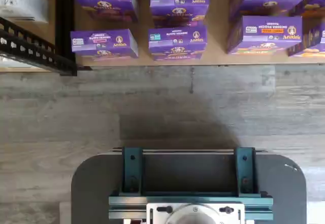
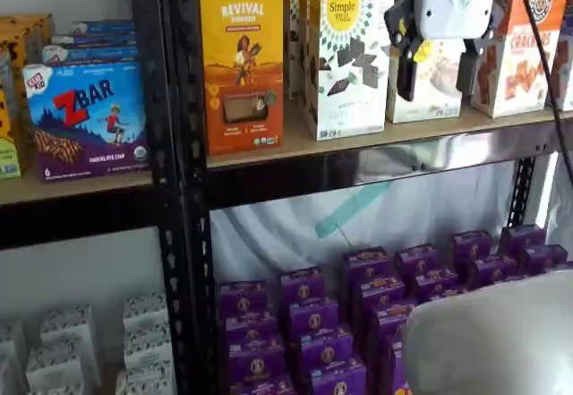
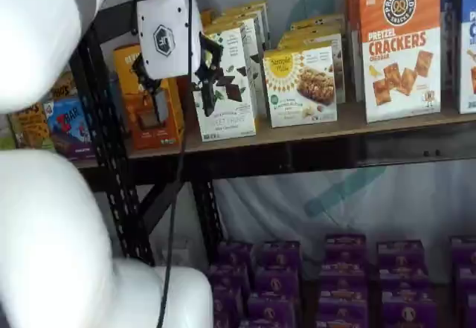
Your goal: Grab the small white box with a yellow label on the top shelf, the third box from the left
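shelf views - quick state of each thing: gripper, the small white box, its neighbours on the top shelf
gripper: open, empty, hanging before the shelf
small white box: upright on the top shelf, not gripped
taller white box: upright beside it
orange cracker box: upright
purple boxes: on the lowest level

purple boxes (image 2: pixel 367 323), orange cracker box (image 3: pixel 400 45)

Wrist cam looks straight down at floor (image 1: pixel 203 107) and purple boxes (image 1: pixel 177 38). Both shelf cams face rack front, one obliquely, sharing top shelf (image 2: pixel 358 149) (image 3: pixel 312 131), close range.
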Available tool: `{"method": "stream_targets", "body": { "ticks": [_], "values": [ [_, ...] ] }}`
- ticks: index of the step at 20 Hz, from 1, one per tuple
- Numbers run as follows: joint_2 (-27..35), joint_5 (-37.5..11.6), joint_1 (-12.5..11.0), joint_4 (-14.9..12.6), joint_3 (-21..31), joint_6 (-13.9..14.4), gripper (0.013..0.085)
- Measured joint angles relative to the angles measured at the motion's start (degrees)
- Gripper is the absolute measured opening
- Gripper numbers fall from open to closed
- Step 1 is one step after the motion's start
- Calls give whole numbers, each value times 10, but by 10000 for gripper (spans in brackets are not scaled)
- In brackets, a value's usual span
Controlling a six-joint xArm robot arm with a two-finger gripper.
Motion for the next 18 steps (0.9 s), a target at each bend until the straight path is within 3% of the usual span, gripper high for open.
{"method": "stream_targets", "body": {
  "ticks": [2, 6, 9, 12, 18],
  "values": [
    [-7, -11, -14, 15, 7, -7, 850],
    [-9, -13, -11, 14, 8, -6, 850],
    [-9, -18, 2, -6, 11, -1, 850],
    [-9, -34, -4, -16, 17, -10, 850],
    [9, -68, -50, -21, 16, -56, 850]
  ]
}}
